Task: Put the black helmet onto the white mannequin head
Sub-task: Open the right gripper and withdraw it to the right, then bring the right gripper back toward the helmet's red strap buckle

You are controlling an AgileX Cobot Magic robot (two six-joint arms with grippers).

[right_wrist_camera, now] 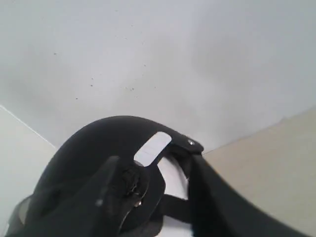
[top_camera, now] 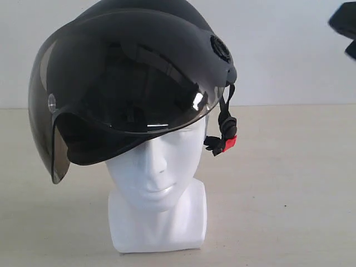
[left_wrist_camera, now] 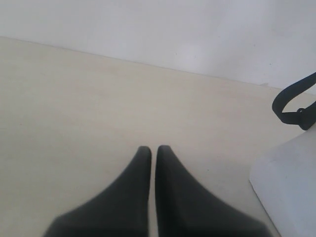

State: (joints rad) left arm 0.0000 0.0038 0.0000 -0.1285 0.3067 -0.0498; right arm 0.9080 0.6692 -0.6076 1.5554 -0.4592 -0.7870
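Exterior view: matte black helmet (top_camera: 133,72) sits tilted on the glossy white mannequin head (top_camera: 158,183). Its smoky curved visor (top_camera: 50,139) dips lower left and the red buckle (top_camera: 229,143) dangles right. Right gripper (right_wrist_camera: 155,160) is released, jaws apart, up and right of the shell, probably the nearer arm. Left gripper (left_wrist_camera: 153,148) is pinched closed and empty, near the head's base.

Exterior camera faces the mannequin head (top_camera: 158,167) close, front-on; right wrist camera views the same helmet (right_wrist_camera: 94,143) nearby.
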